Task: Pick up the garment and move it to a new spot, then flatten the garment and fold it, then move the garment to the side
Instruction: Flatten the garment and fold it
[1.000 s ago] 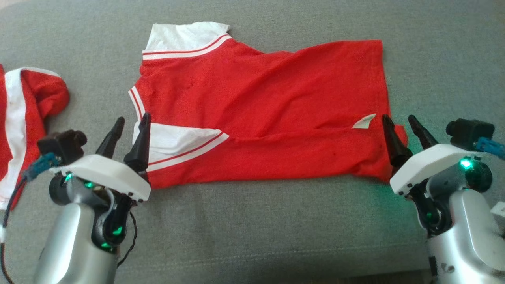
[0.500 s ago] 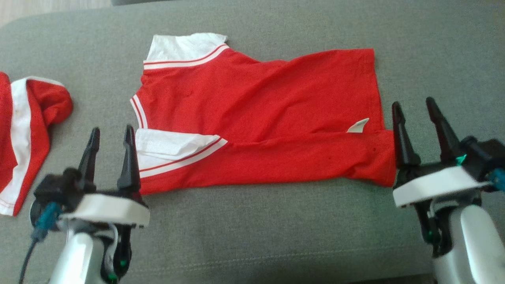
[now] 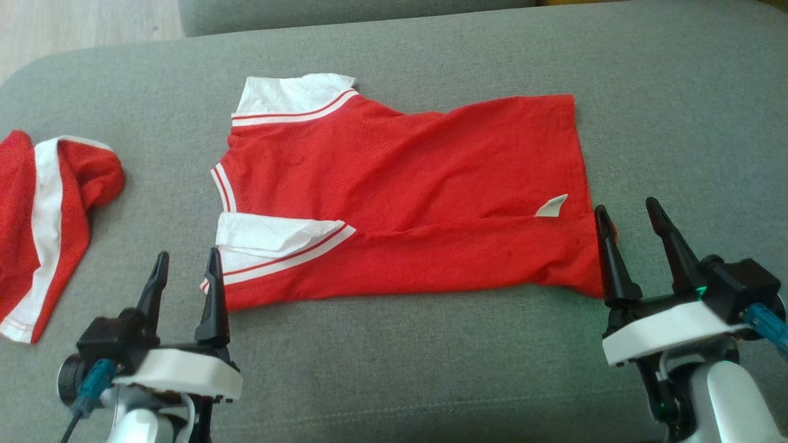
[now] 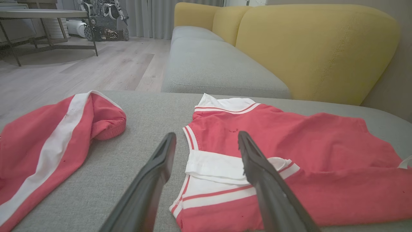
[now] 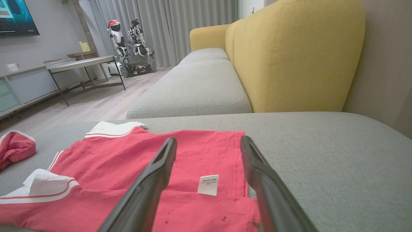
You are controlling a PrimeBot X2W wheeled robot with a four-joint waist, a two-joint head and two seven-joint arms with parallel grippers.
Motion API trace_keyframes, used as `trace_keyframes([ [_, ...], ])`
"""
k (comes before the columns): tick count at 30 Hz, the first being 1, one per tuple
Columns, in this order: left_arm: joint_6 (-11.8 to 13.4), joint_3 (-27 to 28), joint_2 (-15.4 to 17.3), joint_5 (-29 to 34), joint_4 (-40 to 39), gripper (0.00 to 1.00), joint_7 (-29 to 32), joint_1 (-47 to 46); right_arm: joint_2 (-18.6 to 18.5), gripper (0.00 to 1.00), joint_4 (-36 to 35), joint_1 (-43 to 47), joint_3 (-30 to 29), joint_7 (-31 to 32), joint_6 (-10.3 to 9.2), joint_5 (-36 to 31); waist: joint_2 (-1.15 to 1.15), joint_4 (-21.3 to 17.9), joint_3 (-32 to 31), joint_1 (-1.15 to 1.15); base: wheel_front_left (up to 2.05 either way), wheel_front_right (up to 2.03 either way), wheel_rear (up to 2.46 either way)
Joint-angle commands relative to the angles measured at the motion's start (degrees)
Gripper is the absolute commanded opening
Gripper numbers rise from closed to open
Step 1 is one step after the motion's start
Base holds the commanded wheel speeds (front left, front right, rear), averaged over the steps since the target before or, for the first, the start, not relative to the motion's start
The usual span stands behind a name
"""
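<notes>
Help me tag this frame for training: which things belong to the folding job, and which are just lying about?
In the job: red shirt, partly folded on the grey cushion; left gripper, open, near its sleeve; right gripper, open, near its hem.
Lying about: second red-and-white garment on the left; yellow sofa back; table; another robot by the curtains.

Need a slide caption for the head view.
Open left gripper and right gripper flank the partly folded red shirt on the grey cushion.
</notes>
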Motion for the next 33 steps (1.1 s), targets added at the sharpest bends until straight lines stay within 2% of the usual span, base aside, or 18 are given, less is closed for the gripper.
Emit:
trace_keyframes([
  [1, 0.15, 1.97, 1.05, -0.11, -1.85, 1.0, 0.05, -1.55, 0.02, 1.0, -2.41, -0.81, 1.14, -0.03, -0.04, 0.34, 0.0, 0.03, -0.13, 0.0, 0.0, 0.0, 0.0],
  [8, -0.24, 1.38, 1.31, -0.39, -1.61, 1.0, 0.5, -2.29, 0.19, 1.0, -2.35, -0.8, 1.12, 0.45, -0.04, 0.75, 0.0, 0.2, -0.13, 0.0, 0.0, 0.0, 0.0],
  [11, -1.17, 0.8, 0.96, -1.4, -1.34, 1.0, 1.44, -3.47, 0.23, 1.0, -1.76, -1.2, 0.84, 1.07, -0.04, 1.0, 0.0, 0.42, 0.36, 0.0, 0.0, 0.0, 0.0],
  [17, -3.69, -0.18, 0.64, -4.79, 3.6, 1.0, 6.47, -6.41, 0.09, 1.0, 3.35, -2.41, -1.76, 5.88, -0.04, 1.37, 0.0, 0.58, 2.98, 0.0, 0.0, 0.0, 0.0],
  [24, -4.39, 0.48, -0.55, -9.34, 9.88, 1.0, 11.53, -7.69, 0.26, 1.0, 9.16, -3.99, -4.01, 12.01, -0.04, 2.13, 0.0, 0.67, 5.61, 0.0, 0.0, 0.0, 0.0],
  [32, -6.12, -0.01, -1.15, -13.45, 13.92, 1.0, 17.89, -9.5, 0.27, 1.0, 12.72, -6.3, -2.87, 17.57, -0.04, 5.6, 0.0, 1.53, 7.73, 0.0, 0.0, 0.0, 0.0],
  [33, -6.44, -0.22, -1.12, -13.72, 14.2, 0.86, 18.52, -9.78, 0.29, 1.0, 13.0, -6.43, -2.65, 18.27, -0.04, 6.13, 0.0, 1.6, 7.92, 0.0, 0.0, 0.0, 0.0],
])
